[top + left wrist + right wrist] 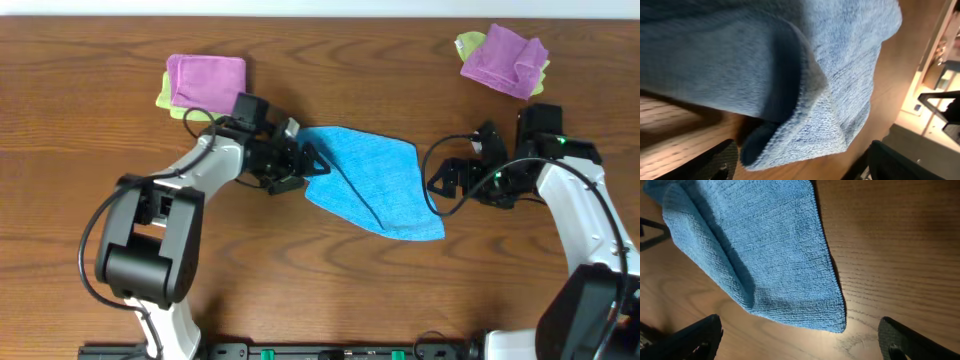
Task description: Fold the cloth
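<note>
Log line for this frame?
sky-blue cloth creased on table | left gripper jaws apart at its edge | right gripper open beside it

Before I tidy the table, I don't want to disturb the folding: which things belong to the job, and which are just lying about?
In the job: blue cloth, in the middle; left gripper at its left edge; right gripper beside its right edge.

Lying about: left purple cloth on left yellow-green cloth; right purple cloth on right yellow-green cloth, all along the far side.
</note>
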Motion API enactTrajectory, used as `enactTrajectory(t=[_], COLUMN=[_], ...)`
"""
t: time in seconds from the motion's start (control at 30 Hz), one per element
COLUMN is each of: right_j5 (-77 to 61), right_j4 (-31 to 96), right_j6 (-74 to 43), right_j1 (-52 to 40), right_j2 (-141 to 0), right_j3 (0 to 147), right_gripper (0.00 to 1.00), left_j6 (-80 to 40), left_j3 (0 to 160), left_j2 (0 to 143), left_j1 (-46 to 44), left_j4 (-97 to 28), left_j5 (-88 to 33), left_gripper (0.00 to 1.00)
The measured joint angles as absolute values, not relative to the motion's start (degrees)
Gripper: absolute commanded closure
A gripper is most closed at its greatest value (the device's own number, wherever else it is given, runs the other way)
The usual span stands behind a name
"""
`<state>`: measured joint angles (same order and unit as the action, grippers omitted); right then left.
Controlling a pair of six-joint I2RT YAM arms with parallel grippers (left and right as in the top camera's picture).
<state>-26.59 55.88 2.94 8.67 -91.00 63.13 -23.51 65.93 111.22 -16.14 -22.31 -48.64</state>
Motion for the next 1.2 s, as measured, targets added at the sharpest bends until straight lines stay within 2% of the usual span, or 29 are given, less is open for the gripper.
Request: enactTrajectory(t=[0.17,0.23,0.27,0.43,0.53,0.83,1.0,1.2], right_j5=[-26.59,-26.59,-26.59,-26.59,-26.55,-24.36,-22.55,-21.85], right_j4=[55.90,55.90,55.90,55.92,55.92,56.62,59.11,59.86], right_j6=[2.94,2.94,2.94,2.94,2.94,2.96,3.57,3.64], right_j1=[8.67,8.67,8.67,8.67,8.67,8.64,8.67,8.64], right_j2=[-91.00,-91.00,-91.00,-91.00,-91.00,-91.00,-91.00,-91.00], right_j3=[63.13,63.13,63.13,63.13,63.13,63.13,63.11,61.08], right_gripper=[0.01,0.01,0.01,0.01,0.01,0.01,0.01,0.01], left_j6=[-23.44,-23.42,-23.40,-22.94,-22.63,-22.44,-21.23,-19.31], left_j3=[65.93,65.93,65.93,65.91,65.91,65.91,65.82,65.67], left_j2=[111.22,111.22,111.22,111.22,111.22,111.22,109.75,101.41], left_j1=[-18.70,-19.40,-19.62,-20.05,-20.05,-20.01,-19.86,-19.29], left_j4=[-22.20,-22.17,-22.13,-22.11,-22.11,-23.38,-30.50,-39.70], left_j5=[-45.93,-44.97,-44.69,-44.01,-43.62,-45.95,-46.52,-45.56], left_gripper=[0.15,0.20,0.26,0.72,0.94,0.94,0.94,0.94])
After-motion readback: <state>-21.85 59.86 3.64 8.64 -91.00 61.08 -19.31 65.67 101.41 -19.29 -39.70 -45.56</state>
